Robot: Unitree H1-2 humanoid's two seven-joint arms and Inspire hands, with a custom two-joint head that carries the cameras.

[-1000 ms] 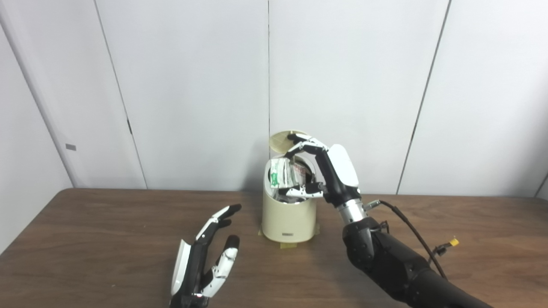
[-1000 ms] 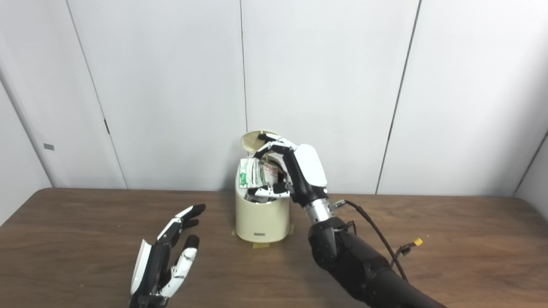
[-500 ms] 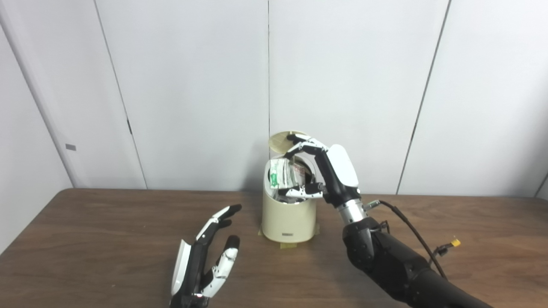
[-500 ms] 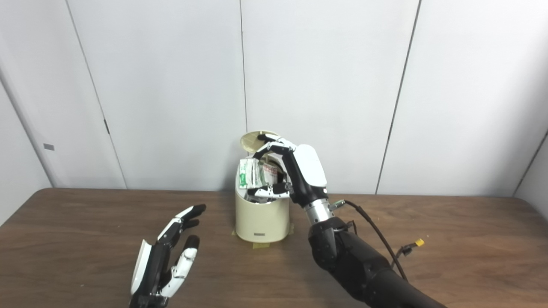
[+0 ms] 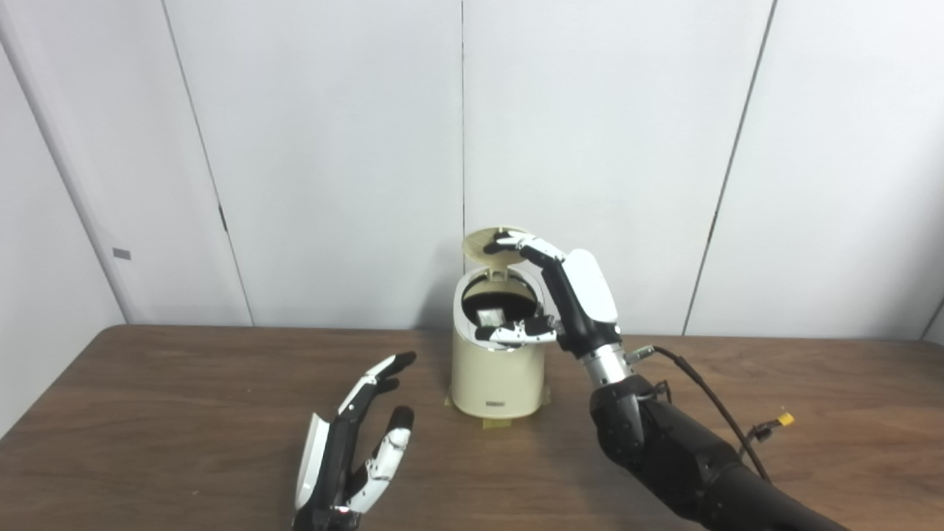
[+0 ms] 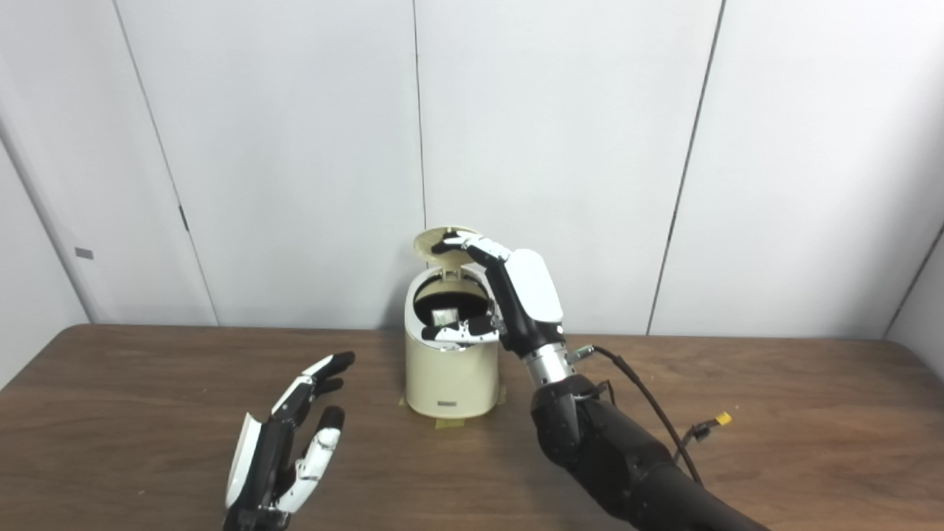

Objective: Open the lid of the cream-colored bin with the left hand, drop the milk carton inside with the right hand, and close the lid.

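Observation:
The cream-colored bin stands at the table's back middle with its round lid tipped up behind the opening. Deep in the dark opening lies the milk carton, only a pale corner showing. My right hand hovers over the bin's right rim, open, its fingers spread up by the lid and its thumb across the front rim, holding nothing. My left hand hovers at the front left of the bin, open, fingers apart and pointing up toward the bin, clear of it.
The brown table runs wide on both sides. A black cable with a yellow plug trails from my right forearm. Yellow tape sits at the bin's foot. White wall panels close the back.
My right hand has spread its fingers and let go of the milk carton, which dropped from the bin's mouth down inside. The left hand has not moved.

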